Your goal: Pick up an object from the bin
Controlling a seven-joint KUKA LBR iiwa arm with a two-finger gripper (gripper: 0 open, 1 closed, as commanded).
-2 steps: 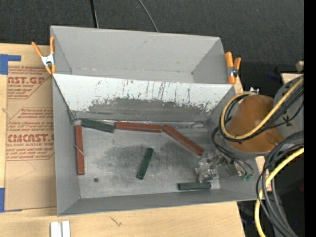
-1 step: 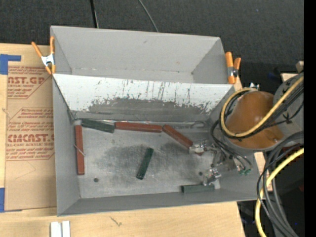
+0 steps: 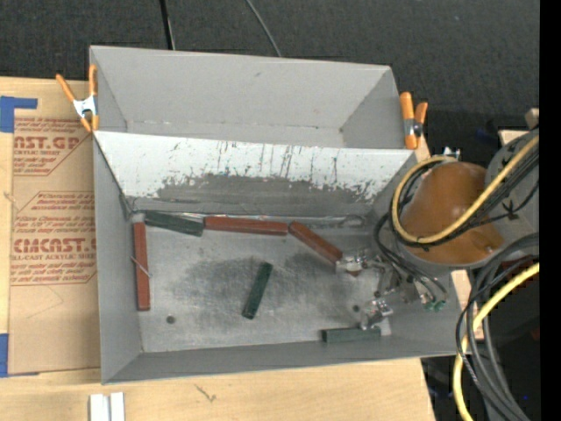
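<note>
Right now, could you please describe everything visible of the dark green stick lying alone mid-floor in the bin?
The dark green stick is a short, straight, matt bar, perhaps wax or plastic. It lies flat on the scuffed bin floor, tilted, upper end rightward. Nothing else touches it; the end effector is well off to its right.

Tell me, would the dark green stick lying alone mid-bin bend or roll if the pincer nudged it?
The dark green stick looks rigid, its edges straight, so it probably would not droop. It seems flat-sided, so a nudge would likely slide or swivel it on the grey metal bin floor, not roll it.
</note>
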